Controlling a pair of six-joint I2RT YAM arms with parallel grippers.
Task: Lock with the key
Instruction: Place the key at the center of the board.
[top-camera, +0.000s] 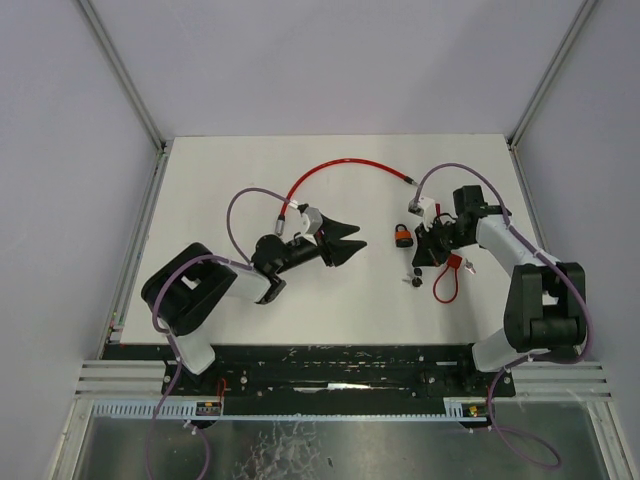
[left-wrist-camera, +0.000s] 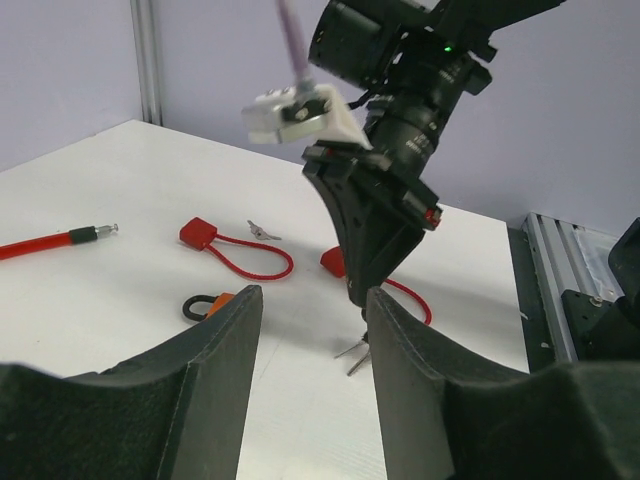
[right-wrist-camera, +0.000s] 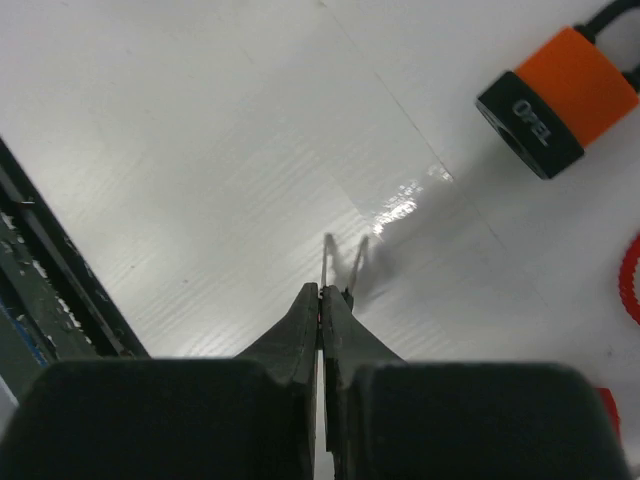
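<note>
Right gripper: empty, fingers pressed tight together, low over the table, and I see two thin blades of the keys (right-wrist-camera: 342, 262) lying on the table past the tips.
Padlock (right-wrist-camera: 555, 100): orange and black, lying on the table a little ahead and to one side of those blades, not touching them.
Left gripper (top-camera: 355, 240): fingers apart, nothing between them, pointing towards the padlock from its left, with a gap between.
Red cable (top-camera: 345, 162): arcs across the far part of the table.
Red loop tag (top-camera: 448, 280): lies right beside my right gripper.
</note>
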